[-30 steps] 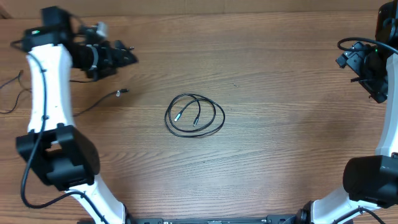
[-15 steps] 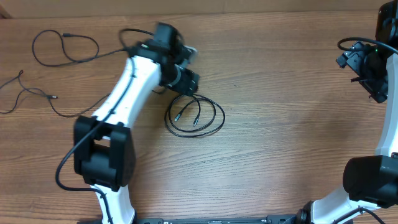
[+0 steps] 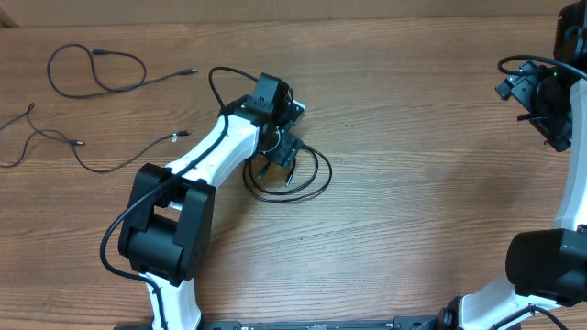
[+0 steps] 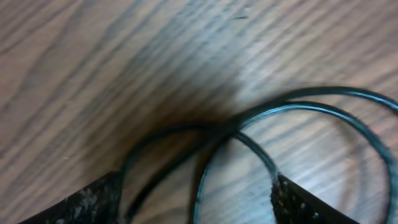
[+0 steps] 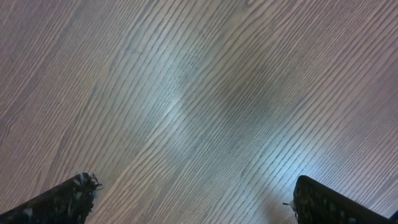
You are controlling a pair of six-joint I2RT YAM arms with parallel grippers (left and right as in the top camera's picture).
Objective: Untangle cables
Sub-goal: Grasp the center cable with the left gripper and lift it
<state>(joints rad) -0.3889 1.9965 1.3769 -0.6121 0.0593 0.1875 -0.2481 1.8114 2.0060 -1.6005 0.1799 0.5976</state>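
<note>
wood-grain table (image 3: 413,211), brown, evenly lit; left fingers (image 4: 93,199) apart over coiled cables (image 3: 289,179); right fingers (image 5: 62,200) apart above bare wood; loose strands (image 3: 96,69) far left.

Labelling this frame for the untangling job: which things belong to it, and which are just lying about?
Job: coiled cable; loose cords at far left; left claw, open over the coil.
Just there: left arm's own thick cable; right claw, open over bare wood; wooden table.

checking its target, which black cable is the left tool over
The thin black coiled cable at centre, beneath the left tool; loose black strands lie far left.
</note>
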